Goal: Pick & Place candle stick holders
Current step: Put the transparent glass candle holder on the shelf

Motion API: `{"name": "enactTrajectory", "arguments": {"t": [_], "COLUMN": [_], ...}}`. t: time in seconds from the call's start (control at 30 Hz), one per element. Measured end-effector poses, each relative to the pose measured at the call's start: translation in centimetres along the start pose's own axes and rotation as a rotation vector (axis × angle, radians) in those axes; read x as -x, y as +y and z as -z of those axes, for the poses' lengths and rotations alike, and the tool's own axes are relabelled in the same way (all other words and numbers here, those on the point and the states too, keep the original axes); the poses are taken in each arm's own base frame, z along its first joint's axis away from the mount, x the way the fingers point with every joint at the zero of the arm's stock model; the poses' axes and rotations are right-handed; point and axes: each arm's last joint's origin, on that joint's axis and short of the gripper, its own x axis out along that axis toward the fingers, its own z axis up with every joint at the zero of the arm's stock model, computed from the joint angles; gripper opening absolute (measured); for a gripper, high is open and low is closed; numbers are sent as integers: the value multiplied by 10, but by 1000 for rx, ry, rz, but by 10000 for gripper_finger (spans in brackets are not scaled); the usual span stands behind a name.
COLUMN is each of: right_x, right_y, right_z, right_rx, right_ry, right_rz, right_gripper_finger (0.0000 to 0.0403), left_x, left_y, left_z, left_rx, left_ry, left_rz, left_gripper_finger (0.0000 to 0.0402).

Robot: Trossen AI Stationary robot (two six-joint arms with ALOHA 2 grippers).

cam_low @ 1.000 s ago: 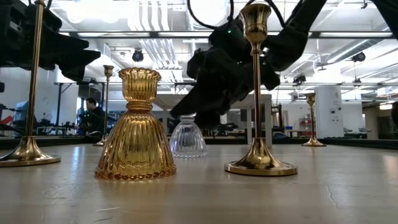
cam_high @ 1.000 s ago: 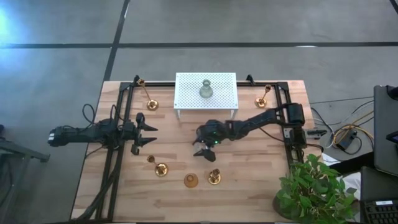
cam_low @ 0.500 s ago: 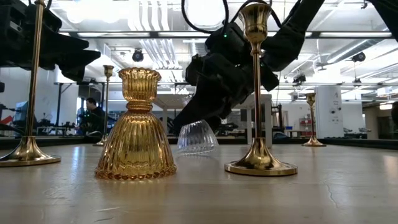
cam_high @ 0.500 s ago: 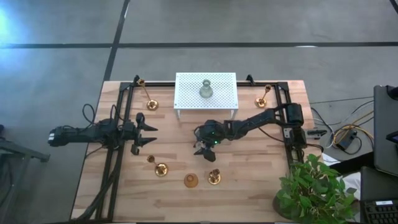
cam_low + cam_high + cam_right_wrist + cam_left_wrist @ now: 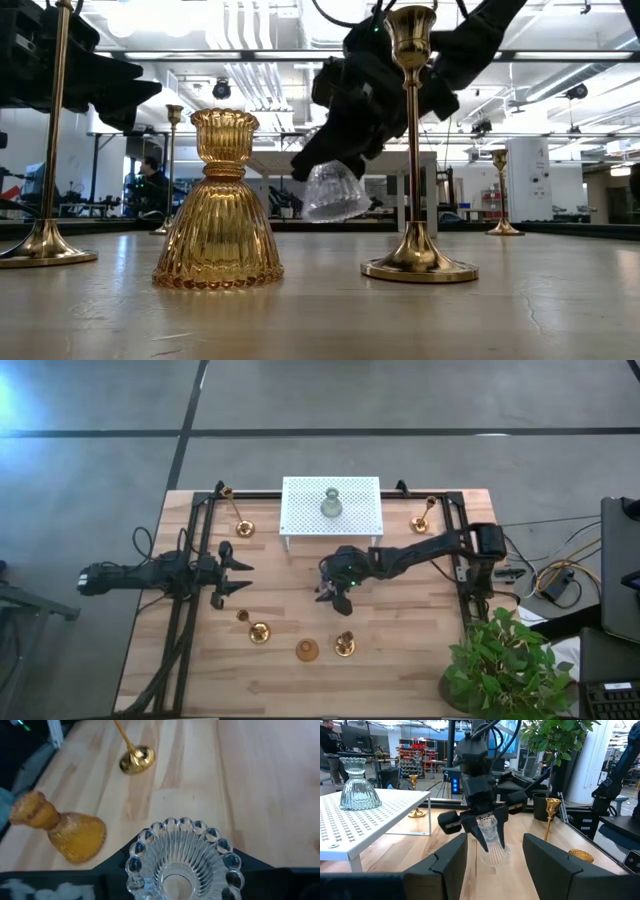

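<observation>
A clear glass holder point(image 5: 337, 192) is held tilted above the bench point(image 5: 400, 630), at its centre, clamped in the right end effector point(image 5: 336, 591). The left end effector point(image 5: 243, 577), at nine o'clock, is spread apart.

Honestly there's nothing readable anywhere here: no labels, brand marks, numbers or signs on anything in view. The shelves and screens in the room behind are too far off and blurry to make out any writing.
</observation>
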Motion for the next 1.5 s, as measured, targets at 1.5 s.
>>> {"name": "enactTrajectory", "arguments": {"t": [1.5], "right_x": [166], "right_y": [-89], "right_z": [-53], "right_rx": [-33], "right_ry": [-214], "right_rz": [667], "right_gripper_finger": [130], "left_x": [0], "left_y": [0], "left_z": [1], "left_rx": [0], "left_ry": [8], "left_rz": [0], "left_gripper_finger": [197]}}
